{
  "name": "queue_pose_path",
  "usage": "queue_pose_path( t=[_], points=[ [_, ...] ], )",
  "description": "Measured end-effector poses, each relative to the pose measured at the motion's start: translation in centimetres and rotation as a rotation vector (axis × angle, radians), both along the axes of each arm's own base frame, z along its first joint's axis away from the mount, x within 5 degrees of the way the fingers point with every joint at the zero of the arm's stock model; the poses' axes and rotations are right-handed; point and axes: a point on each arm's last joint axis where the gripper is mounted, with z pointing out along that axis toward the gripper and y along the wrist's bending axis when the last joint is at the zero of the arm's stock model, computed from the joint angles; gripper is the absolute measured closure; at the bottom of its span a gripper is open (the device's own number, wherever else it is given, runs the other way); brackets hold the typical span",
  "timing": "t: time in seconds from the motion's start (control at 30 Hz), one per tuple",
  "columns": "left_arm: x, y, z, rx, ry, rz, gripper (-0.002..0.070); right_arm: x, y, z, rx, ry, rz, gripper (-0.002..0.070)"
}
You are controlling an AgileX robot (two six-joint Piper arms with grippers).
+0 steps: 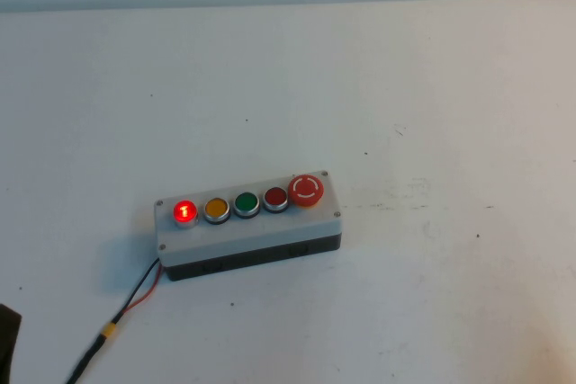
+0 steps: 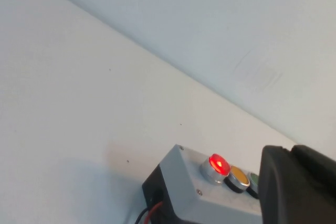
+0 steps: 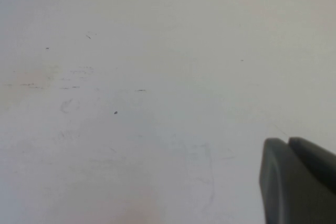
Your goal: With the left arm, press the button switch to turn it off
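Lit red button [image 1: 184, 211] is glowing at the left end of the switch box [image 1: 249, 238], showing a white "1" on its face; also glowing in the left wrist view [image 2: 218, 164]. Box is sitting on the white table [image 1: 405, 87] a bit left of centre and toward the near side, long side running left to right, tilted slightly. Grey top, black base. Going right along the row: yellow button [image 1: 216, 208], green button [image 1: 247, 203], dark red button [image 1: 275, 197], all unlit, then a big red mushroom button [image 1: 306, 190] at the right end with a white circular arrow mark, no readable words. Red and black wires [image 1: 139, 290] are coming out of the box's left end and running toward the near left edge, with a small yellow connector [image 1: 108, 334] on them. Left gripper [image 2: 299, 187] is hanging near the box's left end, dark finger edge showing over the button row in its wrist view, not touching anything; closed. Right gripper [image 3: 299, 179] is hanging over bare table, holding nothing visible; it is closed too.
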Motion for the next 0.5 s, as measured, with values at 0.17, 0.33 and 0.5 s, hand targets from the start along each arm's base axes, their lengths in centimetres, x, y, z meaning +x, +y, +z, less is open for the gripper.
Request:
queue_pose_path(
  t=[0.17, 0.33, 0.5],
  points=[
    [0.0, 0.1, 0.2, -0.022, -0.017, 0.01, 0.0677, 0.0, 0.0, 0.0, 0.0, 0.0, 0.0, 0.0692],
    [0.0, -0.4, 2.0, 0.025, 0.042, -0.041, 0.0677, 0.0, 0.0, 0.0, 0.0, 0.0, 0.0, 0.0692],
    [1.2, -1.1, 5.2, 0.186, 0.259, -0.129, 0.0677, 0.0, 0.0, 0.0, 0.0, 0.0, 0.0, 0.0692]
  ],
)
